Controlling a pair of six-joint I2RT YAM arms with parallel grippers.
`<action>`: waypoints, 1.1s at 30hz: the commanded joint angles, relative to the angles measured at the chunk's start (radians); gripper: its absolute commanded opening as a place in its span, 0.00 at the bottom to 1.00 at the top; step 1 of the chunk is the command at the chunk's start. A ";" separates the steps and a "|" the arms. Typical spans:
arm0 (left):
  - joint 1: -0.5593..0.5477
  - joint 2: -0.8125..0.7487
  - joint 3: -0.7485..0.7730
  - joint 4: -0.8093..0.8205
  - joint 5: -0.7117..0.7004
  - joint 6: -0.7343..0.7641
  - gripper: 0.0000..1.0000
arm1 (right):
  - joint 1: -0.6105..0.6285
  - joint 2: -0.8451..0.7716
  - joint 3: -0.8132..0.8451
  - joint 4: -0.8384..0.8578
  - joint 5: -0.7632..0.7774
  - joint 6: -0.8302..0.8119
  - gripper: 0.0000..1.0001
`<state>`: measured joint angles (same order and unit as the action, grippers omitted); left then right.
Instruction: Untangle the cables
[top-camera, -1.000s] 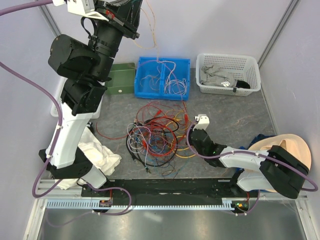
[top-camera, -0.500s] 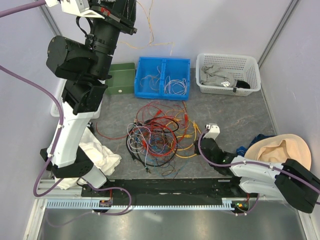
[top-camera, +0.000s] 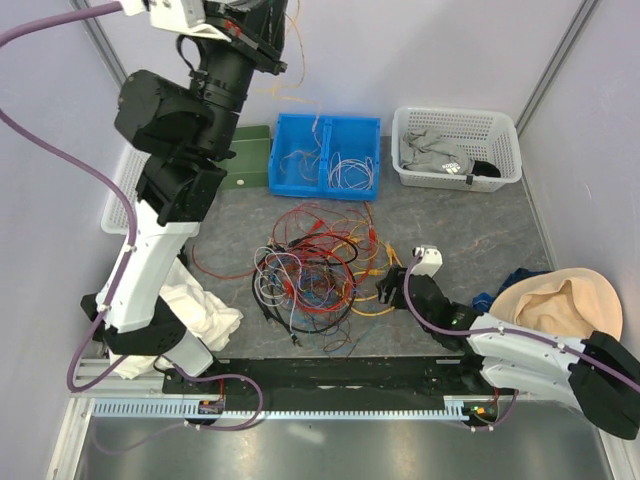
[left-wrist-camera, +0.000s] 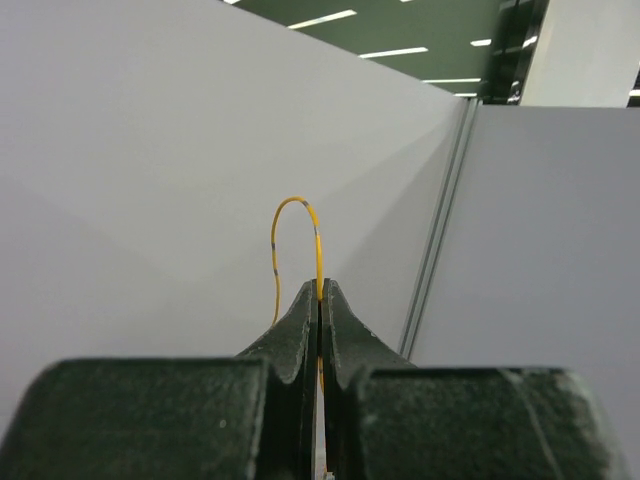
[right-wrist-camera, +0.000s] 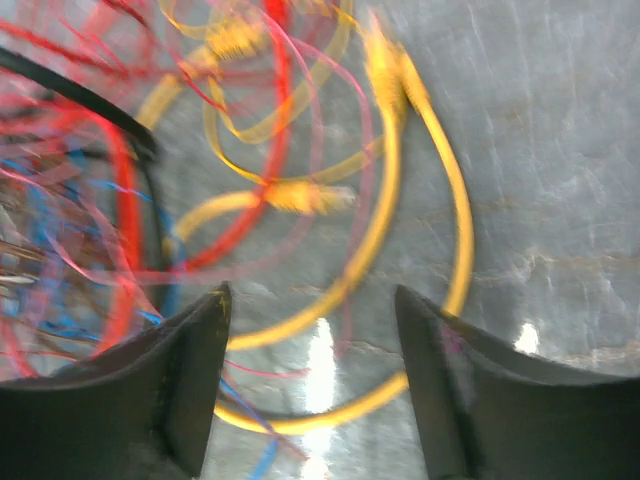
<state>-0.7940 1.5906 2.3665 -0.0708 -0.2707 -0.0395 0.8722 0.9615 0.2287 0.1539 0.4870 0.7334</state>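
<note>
**Left wrist view.** The left pincer (left-wrist-camera: 320, 290) is clamped on a thin yellow wire (left-wrist-camera: 319, 255). The wire arches in a small loop just above the tips and drops away on the left side of the jaws. Only wall panels lie beyond the pincer, so the arm is evidently raised well clear of the work. For a clean lift, hold the clamp firm and pull steadily; a jerk would likely drag neighbouring strands along.

**Right wrist view.** The right pincer (right-wrist-camera: 312, 320) stands apart and holds nothing. A thick yellow cable (right-wrist-camera: 388, 170) curves directly ahead of the gap and passes under it, lying on the grey bench (right-wrist-camera: 540, 150). Red and blue strands crowd the left side of the jaws. The picture is blurred, so contact cannot be judged. The step in hand appears to be a release of this cable — when gripping again, take only the yellow one and stay to the right of the red strands.

**Top external view.** This view supplies what the wrist cameras lack. The main tangle (top-camera: 310, 275) lies immediately left of the right pincer and far below the left one. The held wire hangs from the left pincer down into a blue bin (top-camera: 288, 178) — where loose white cables already rest.
</note>
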 joint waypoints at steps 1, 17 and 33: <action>0.001 0.008 -0.085 -0.015 -0.080 0.075 0.02 | 0.001 -0.078 0.145 -0.130 0.039 -0.029 0.79; 0.357 0.293 -0.133 -0.276 0.122 -0.233 0.02 | 0.001 -0.230 0.408 -0.332 0.045 -0.175 0.93; 0.429 0.615 -0.023 -0.179 0.168 -0.333 0.02 | 0.001 -0.256 0.414 -0.321 0.107 -0.262 0.93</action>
<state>-0.3706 2.1674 2.2791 -0.3130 -0.0868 -0.3733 0.8726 0.7288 0.6144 -0.1822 0.5541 0.5102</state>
